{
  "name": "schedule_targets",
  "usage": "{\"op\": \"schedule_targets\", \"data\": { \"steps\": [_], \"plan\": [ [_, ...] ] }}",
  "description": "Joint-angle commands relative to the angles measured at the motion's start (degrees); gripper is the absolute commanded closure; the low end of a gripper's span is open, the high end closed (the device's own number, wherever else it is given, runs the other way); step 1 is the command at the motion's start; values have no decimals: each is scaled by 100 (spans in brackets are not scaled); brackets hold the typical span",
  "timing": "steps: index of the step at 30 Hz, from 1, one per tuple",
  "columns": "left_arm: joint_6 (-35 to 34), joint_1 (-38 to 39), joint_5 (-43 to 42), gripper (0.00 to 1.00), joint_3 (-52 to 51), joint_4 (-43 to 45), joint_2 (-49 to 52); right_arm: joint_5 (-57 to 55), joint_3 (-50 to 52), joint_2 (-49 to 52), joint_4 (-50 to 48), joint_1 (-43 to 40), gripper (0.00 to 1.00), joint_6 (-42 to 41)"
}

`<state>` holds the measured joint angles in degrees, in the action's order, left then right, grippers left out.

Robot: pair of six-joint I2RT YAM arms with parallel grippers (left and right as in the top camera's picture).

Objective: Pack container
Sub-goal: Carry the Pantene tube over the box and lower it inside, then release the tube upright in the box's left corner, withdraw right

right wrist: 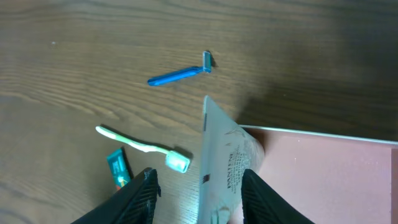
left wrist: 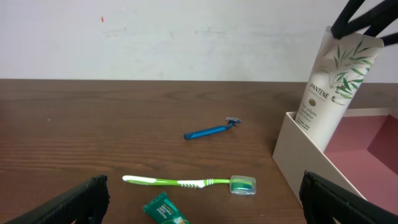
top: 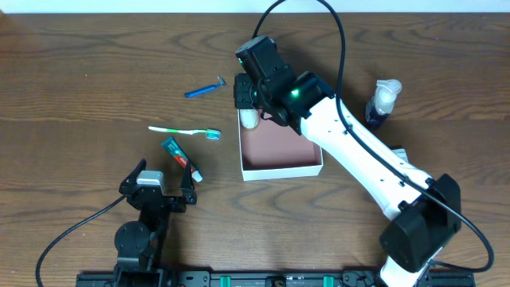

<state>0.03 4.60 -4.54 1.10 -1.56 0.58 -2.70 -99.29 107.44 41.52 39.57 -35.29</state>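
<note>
- The Pantene tube is being released at its upper end by the right hand. It is tilted, with its lower end dipped inside the container at the corner nearest the blue razor. It is judged to be placed this way so that it can stand upright on the reddish-brown floor.
- Whether the tube's lower end touches that floor cannot be told, as it is hidden behind the white wall.
- The container is set on the bench directly beneath the right hand, and most of its floor is exposed beyond the fingers.
- The left hand is spread wide and empty. It is placed apart from the container, just beside the toothpaste tube.
- The toothbrush and razor are seen lying loose on the bench, presumably yet to be packed.
</note>
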Motion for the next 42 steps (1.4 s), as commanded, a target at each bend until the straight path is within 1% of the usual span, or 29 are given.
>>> {"op": "schedule_targets", "data": {
  "steps": [1, 4, 8, 12, 15, 16, 18, 19, 20, 24, 31, 38, 42],
  "plan": [
    [35, -20, -105, 2, -87, -205, -33, 76, -208, -505, -11, -35, 51, 372],
    [35, -20, -105, 2, -87, -205, -33, -15, -210, -817, 87, -184, 46, 505],
    [37, -20, -105, 2, -87, -205, -33, -284, -210, -1244, 546, -533, 44, 695],
    [35, -20, -105, 2, -87, -205, -33, -778, -210, -1585, 1340, -1093, 43, 815],
    [37, -20, -105, 2, -87, -205, -33, -1027, -210, -1714, 1937, -1670, 42, 863],
    [35, -20, -105, 2, -87, -205, -33, -1056, -210, -1714, 2079, -1847, 39, 914],
    [35, -20, -105, 2, -87, -208, -33, -1088, -208, -1692, 2371, -2256, 27, 944],
    [35, -20, -105, 2, -87, -208, -33, -1082, -208, -1655, 2485, -2457, 23, 944],
    [37, -20, -105, 2, -87, -208, -33, -1047, -208, -1624, 2573, -2632, 22, 944],
    [35, -20, -105, 2, -87, -205, -33, -1036, -205, -1447, 2708, -3071, 22, 1078],
    [35, -20, -105, 2, -87, -208, -33, -1036, -205, -1080, 2719, -3434, 21, 1596],
    [37, -20, -105, 2, -87, -205, -33, -1025, -205, -481, 2559, -3539, 20, 2391],
    [37, -20, -105, 2, -87, -205, -33, -671, -205, -129, 2444, -3589, 20, 3010]
  ]
}}
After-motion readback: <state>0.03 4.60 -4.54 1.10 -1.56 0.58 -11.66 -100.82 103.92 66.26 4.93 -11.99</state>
